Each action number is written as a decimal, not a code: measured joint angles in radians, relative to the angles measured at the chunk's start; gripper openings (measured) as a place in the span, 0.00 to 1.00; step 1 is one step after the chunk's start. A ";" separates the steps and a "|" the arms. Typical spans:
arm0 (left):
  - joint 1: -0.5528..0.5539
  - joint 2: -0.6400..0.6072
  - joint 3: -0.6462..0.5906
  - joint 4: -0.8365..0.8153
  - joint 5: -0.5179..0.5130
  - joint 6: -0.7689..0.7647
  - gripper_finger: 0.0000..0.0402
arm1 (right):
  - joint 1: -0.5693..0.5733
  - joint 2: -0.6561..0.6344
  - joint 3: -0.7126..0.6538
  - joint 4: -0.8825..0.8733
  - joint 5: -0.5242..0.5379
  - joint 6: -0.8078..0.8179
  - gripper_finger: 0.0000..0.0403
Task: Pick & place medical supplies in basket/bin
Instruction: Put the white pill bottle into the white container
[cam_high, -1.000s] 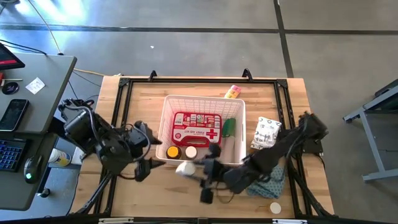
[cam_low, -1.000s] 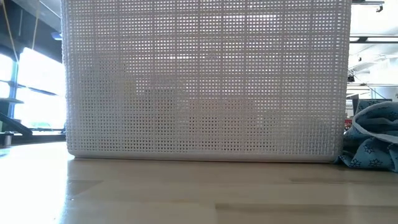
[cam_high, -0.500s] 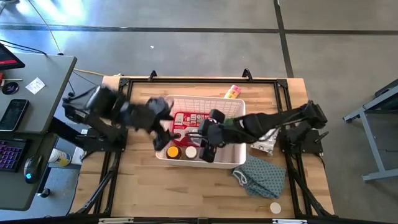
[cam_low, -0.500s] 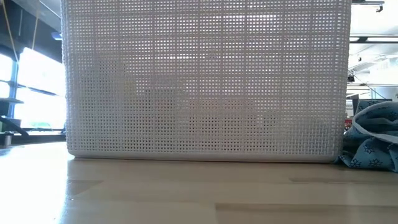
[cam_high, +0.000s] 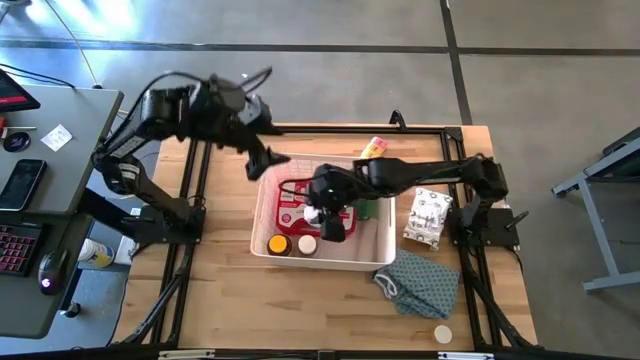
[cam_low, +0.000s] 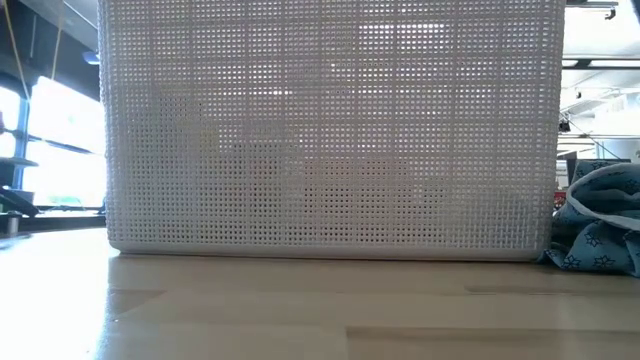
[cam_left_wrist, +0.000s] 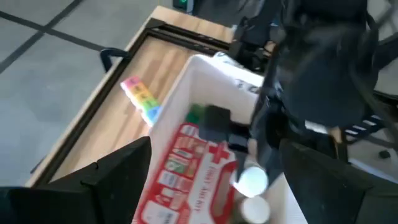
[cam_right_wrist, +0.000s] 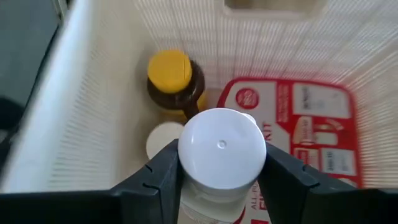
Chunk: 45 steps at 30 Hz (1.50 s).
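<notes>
Counting three bottles in one basket

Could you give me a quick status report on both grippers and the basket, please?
Right gripper shut on white-capped bottle, over white lattice plastic basket. Left gripper open, empty, raised by basket's far-left corner. Red first-aid case and yellow-capped amber bottle lie below.

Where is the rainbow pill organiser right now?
In the high view, the rainbow pill organiser lies on the table just beyond the basket's far right corner.
</notes>
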 joint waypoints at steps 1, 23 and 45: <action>0.028 0.000 -0.007 0.000 0.022 0.018 0.96 | -0.010 0.018 0.000 0.001 -0.021 -0.007 0.41; 0.243 0.003 -0.304 0.260 0.380 0.081 0.96 | 0.013 0.101 -0.001 -0.087 -0.215 -0.046 0.41; 0.241 0.009 -0.304 0.142 0.400 0.107 0.96 | 0.044 0.110 -0.304 0.344 -0.108 0.029 0.42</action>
